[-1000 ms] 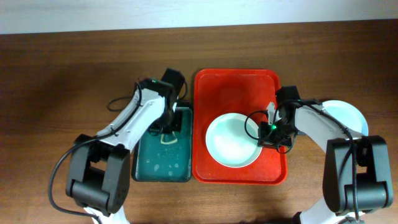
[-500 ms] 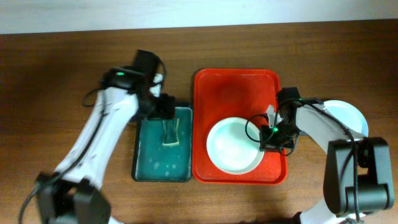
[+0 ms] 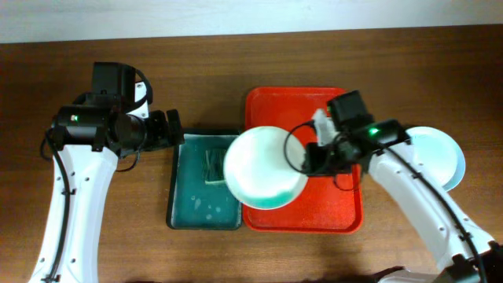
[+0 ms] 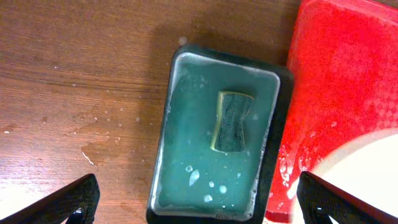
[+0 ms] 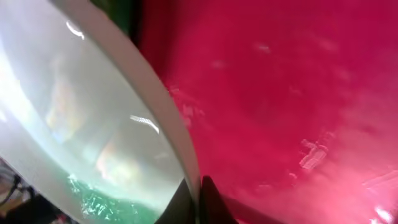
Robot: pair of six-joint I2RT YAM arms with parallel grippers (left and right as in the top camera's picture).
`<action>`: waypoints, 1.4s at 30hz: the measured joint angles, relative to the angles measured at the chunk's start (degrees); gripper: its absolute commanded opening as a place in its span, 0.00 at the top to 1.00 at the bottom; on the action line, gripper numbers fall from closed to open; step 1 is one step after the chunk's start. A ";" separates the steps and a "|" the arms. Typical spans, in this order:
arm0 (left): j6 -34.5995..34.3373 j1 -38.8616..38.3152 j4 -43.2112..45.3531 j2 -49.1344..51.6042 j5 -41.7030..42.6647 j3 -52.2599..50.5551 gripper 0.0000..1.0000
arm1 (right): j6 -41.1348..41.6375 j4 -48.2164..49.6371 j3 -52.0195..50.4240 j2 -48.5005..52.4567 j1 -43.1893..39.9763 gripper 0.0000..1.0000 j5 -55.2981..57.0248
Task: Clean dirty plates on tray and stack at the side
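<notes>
The right gripper, clamped on a plate rim, holds it centre-frame partly over the basin, likely for washing; the left gripper has its fingers apart.

Two plates, one tray, one sponge

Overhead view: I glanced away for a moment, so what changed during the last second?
The right gripper, shut on the rim of the pale round plate, lifted it off the red plastic tray and carried it left, partly over the dark teal basin. The open left gripper withdrew leftward from the basin, leaving the green sponge there. Tray, basin and the plate at far right stayed put.
</notes>
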 measured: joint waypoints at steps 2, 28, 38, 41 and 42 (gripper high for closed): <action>0.00 0.00 0.00 0.00 0.00 0.00 0.01 | 4.55 4.31 0.00 0.09 5.03 0.96 2.51; 0.00 0.00 -0.02 0.00 0.00 0.00 0.01 | -2.49 20.04 6.01 3.13 38.23 0.96 69.11; 0.00 0.00 0.00 0.00 0.00 0.00 0.01 | -4.72 20.02 6.01 3.13 41.79 0.96 76.76; 0.00 0.00 0.00 0.00 0.00 0.00 0.01 | -4.83 20.04 6.01 3.13 41.79 0.96 77.09; 0.00 0.00 0.00 0.00 0.00 0.00 0.01 | -4.90 20.04 6.01 3.13 41.79 0.96 77.11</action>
